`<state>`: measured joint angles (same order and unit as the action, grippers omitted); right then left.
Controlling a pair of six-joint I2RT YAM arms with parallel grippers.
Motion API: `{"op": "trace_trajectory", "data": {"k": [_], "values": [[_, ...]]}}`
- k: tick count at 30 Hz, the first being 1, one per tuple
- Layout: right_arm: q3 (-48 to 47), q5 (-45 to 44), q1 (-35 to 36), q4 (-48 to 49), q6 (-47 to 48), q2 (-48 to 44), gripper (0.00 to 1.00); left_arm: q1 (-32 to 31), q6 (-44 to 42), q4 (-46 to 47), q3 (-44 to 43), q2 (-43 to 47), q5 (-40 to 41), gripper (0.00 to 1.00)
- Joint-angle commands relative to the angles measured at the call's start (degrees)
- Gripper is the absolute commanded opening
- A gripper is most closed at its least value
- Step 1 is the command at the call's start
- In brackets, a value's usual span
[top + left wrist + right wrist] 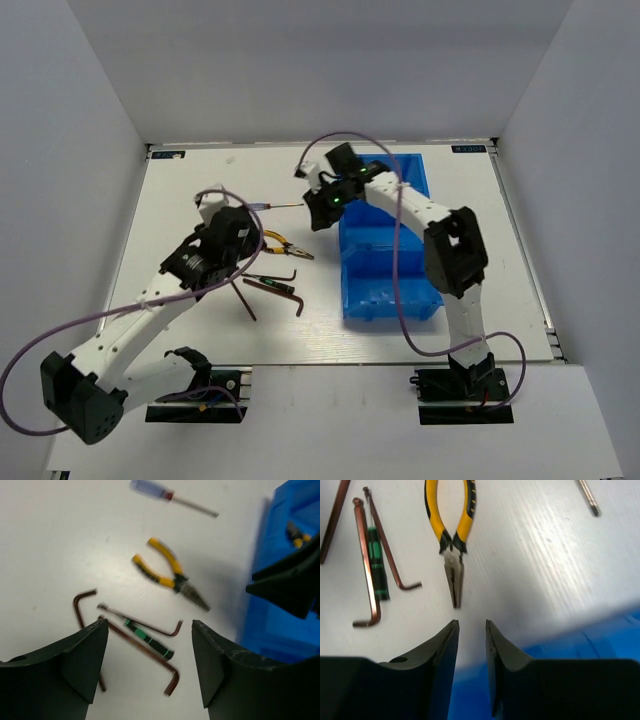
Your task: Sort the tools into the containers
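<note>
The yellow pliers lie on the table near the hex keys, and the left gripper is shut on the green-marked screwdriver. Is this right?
Not quite: the left gripper is open and empty; the green-marked screwdriver lies on the table, as the left wrist view shows. The yellow pliers do lie near the hex keys.

Pliers (pixel 286 247) left of bin (pixel 392 272); hex keys (pixel 281 286) before pliers; screwdriver (pixel 281 206) behind pliers.

Cannot make out any text, brand or number anywhere. Only a small blue sticker (pixel 166 154) at 11 o'clock on the tabletop (pixel 200 180) and a second sticker (pixel 468 149) at 1 o'clock, print too small and blurred to read.
</note>
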<state>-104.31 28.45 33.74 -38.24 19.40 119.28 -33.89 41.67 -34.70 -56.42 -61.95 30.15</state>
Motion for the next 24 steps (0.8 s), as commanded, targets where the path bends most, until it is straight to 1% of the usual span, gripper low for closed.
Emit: {"op": "trace_trajectory", "data": {"k": [1, 2, 3, 4, 5, 6, 7, 11, 16, 19, 20, 22, 23, 24], "values": [[-3.09, -9.62, 6.07, 7.01, -6.57, 2.7, 0.37, -0.21, 10.27, -9.59, 4.39, 5.95, 0.26, 0.78], [-3.44, -13.21, 8.34, 9.56, -7.18, 4.45, 0.39, -0.21, 11.4, -12.3, 4.39, 6.75, 0.26, 0.79], [-4.49, -15.16, 10.45, 10.02, -7.62, 5.6, 0.43, -0.21, 11.42, -13.37, 4.39, 7.45, 0.26, 0.79], [-5.19, -17.18, 10.82, 10.55, -8.93, 8.91, 0.43, -0.21, 11.42, -14.34, 4.39, 8.24, -0.26, 0.79], [-7.55, -17.28, 12.22, 11.08, -9.64, 10.34, 0.43, -0.82, 11.42, -16.26, 3.87, 8.25, -0.27, 0.79], [-10.62, -17.89, 12.93, 10.91, -10.6, 11.66, 0.43, -0.83, 11.94, -17.06, 3.87, 8.86, -0.96, 0.79], [-14.13, -20.25, 13.54, 10.9, -13.65, 15.68, 0.43, -0.83, 12.47, -17.77, 3.87, 9.74, -0.97, 0.8], [-17.85, -23.96, 14.95, 12.92, -14.57, 19.49, 0.44, -0.83, 14.4, -18.83, 6.75, 13.42, -2.37, 0.8], [-15.58, -26.51, 15.4, 14.16, -12.63, 20.64, 0.44, -0.83, 14.4, -18.04, 8.61, 14.58, -4.22, 0.8], [-13.03, -26.16, 15.04, 14.6, -12.37, 19.85, 0.44, -0.83, 13.79, -16.12, 8.61, 13.18, -5.45, 0.8], [-11.72, -23.55, 14.7, 14.94, -11.84, 17.85, 0.44, -1.35, 13.79, -15.49, 8.61, 12.3, -5.45, 0.8], [-9.17, -22.21, 14.69, 17.39, -11.67, 15.99, 0.44, -1.35, 13.17, -14.0, 8.61, 11.6, -6.5, 0.8], [-5.59, -19.51, 14.6, 18.97, -11.58, 12.85, 0.44, -1.35, 12.48, -13.38, 8.61, 10.81, -6.51, 0.8], [-4.94, -18.26, 14.6, 19.34, -11.4, 11.95, 0.44, -1.35, 12.47, -12.77, 9.13, 10.8, -7.12, 0.8]]}}
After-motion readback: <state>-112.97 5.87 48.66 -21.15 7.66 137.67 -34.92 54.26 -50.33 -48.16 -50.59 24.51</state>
